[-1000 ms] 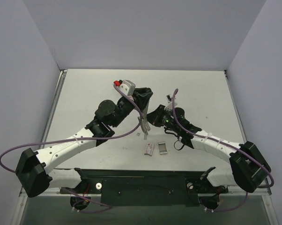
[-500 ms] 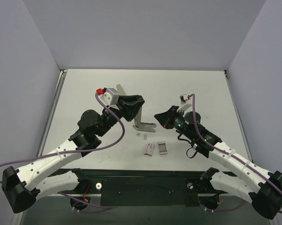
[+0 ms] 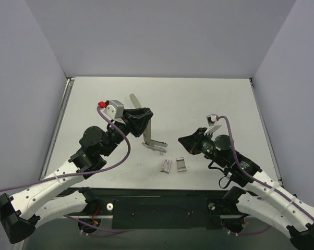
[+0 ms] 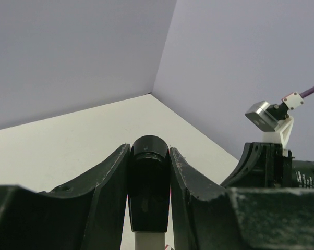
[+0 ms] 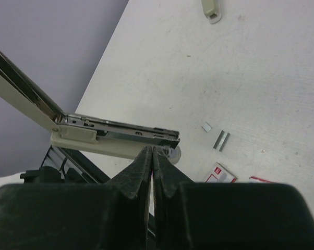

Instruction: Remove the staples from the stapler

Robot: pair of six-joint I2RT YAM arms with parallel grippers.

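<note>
- While swung open over the tabletop (image 3: 214, 99), one stapler (image 5: 115, 136) hangs with its black end clamped in the left claw (image 4: 149, 156).
- Two staple bits (image 5: 221, 140) and two boxes (image 3: 166, 165) lie nearby.
- Right claw (image 5: 153, 156): pressed together, empty, near the stapler.

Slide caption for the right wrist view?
Shut right tool faces the opened stapler; loose staples on table.

No text can be read; the red print on the box (image 3: 166, 165) is too small to make out.
</note>
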